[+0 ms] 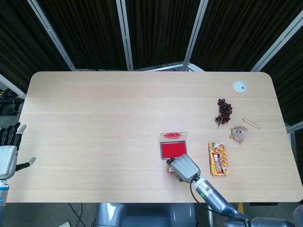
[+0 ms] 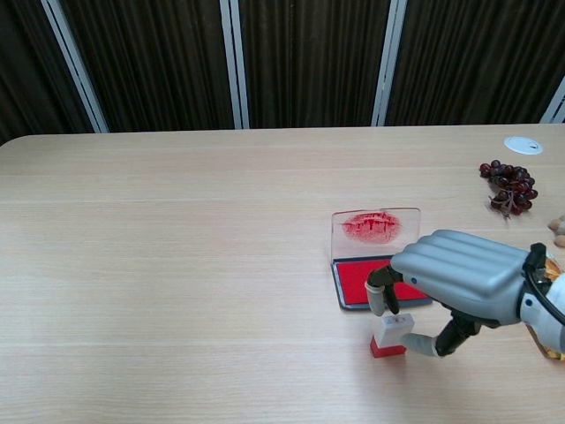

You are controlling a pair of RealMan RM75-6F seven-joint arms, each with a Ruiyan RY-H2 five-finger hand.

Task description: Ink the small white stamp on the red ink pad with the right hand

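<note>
The small white stamp [image 2: 391,334] with a red base stands upright on the table, just in front of the open red ink pad [image 2: 357,281]. The pad's clear lid [image 2: 375,226] stands up behind it, smeared with red. My right hand [image 2: 459,278] hovers over the stamp, its fingers [image 2: 381,296] curled down above the stamp's top and the thumb close to its right side; no firm grip shows. In the head view the right hand [image 1: 183,168] covers most of the stamp [image 1: 169,169] below the ink pad [image 1: 173,150]. My left hand [image 1: 8,153] hangs open beyond the table's left edge.
To the right of the pad lie a snack packet [image 1: 218,159], a small plush toy [image 1: 239,134], a wooden stick [image 1: 251,123] and dark grapes [image 1: 224,109]. A white disc [image 1: 239,86] sits at the far right corner.
</note>
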